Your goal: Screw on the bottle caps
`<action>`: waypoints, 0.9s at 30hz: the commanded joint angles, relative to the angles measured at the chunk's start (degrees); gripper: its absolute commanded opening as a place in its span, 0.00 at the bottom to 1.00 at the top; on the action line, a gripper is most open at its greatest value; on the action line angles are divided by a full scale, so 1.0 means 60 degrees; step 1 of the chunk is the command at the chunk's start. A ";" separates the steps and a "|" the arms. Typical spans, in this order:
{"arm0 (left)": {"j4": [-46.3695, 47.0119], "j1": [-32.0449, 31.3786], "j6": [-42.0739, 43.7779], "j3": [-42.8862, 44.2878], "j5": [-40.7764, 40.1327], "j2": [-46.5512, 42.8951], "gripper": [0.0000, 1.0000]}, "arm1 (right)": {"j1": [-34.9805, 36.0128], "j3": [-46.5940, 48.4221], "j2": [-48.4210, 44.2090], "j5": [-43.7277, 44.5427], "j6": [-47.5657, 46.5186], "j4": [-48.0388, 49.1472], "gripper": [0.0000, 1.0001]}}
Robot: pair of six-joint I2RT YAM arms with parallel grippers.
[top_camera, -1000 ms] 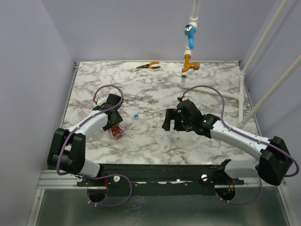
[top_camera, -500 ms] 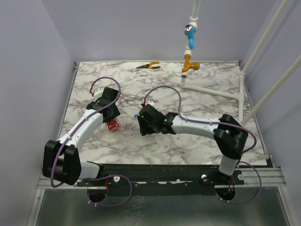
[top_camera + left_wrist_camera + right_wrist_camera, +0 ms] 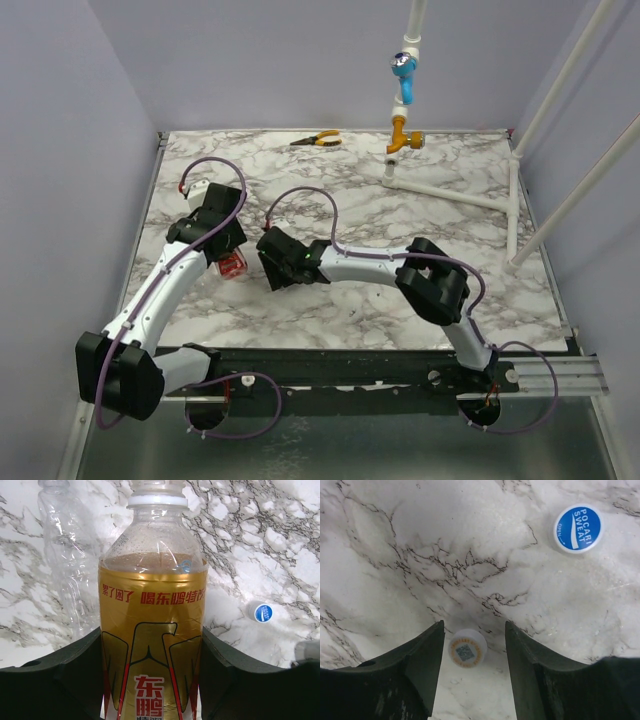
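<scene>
Amber-filled bottle clamped in left claw, right claw part-open astride white cap

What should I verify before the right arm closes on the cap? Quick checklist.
1. Bottle clamped in left gripper: ok.
2. Bottle neck bare, ready for a cap: ok.
3. White cap lies between the fingers of the right gripper: ok.
4. Both fingers touching the white cap: not ok, there is a gap on both sides.
5. Blue cap outside the jaws: ok.
6. White cap matches this bottle: cannot tell.
</scene>
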 commanded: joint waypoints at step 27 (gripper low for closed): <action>-0.0422 0.0064 0.0442 0.0486 -0.0261 -0.0225 0.52 | 0.0838 0.0750 0.0866 0.1443 0.0855 -0.2355 0.43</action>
